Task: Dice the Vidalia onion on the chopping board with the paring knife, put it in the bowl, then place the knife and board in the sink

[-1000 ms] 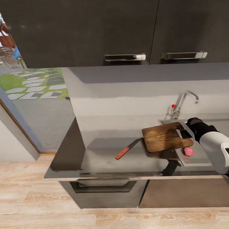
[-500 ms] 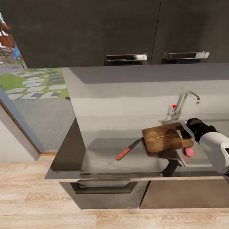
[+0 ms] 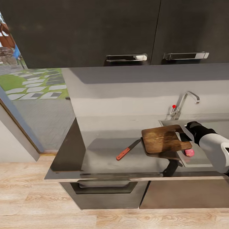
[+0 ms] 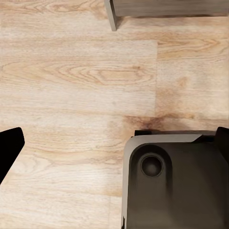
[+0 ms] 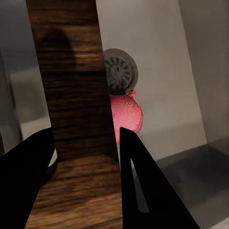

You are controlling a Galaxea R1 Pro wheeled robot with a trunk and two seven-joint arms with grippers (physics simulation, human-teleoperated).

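Note:
The dark wooden chopping board (image 3: 163, 139) hangs tilted over the countertop (image 3: 96, 154), its right end past the sink's (image 3: 198, 161) left rim. My right gripper (image 3: 182, 136) is shut on the board's right edge. In the right wrist view the board (image 5: 71, 95) sits between the dark fingers (image 5: 138, 181). The pink Vidalia onion (image 3: 189, 152) lies in the basin below; the wrist view shows the onion (image 5: 129, 114) beside the round drain (image 5: 119, 71). The red-handled paring knife (image 3: 128, 149) lies on the counter left of the board. My left gripper (image 4: 114, 148) is open over the floor. The bowl is out of view.
A chrome tap (image 3: 185, 100) with a red dot stands behind the sink. Dark wall cabinets (image 3: 124, 28) hang above the counter. A glass door to a garden is at the left. My dark base (image 4: 176, 186) rests on the wood floor under the left gripper.
The board and my right gripper have shifted slightly left and lower over the counter edge. The knife and the onion have not moved.

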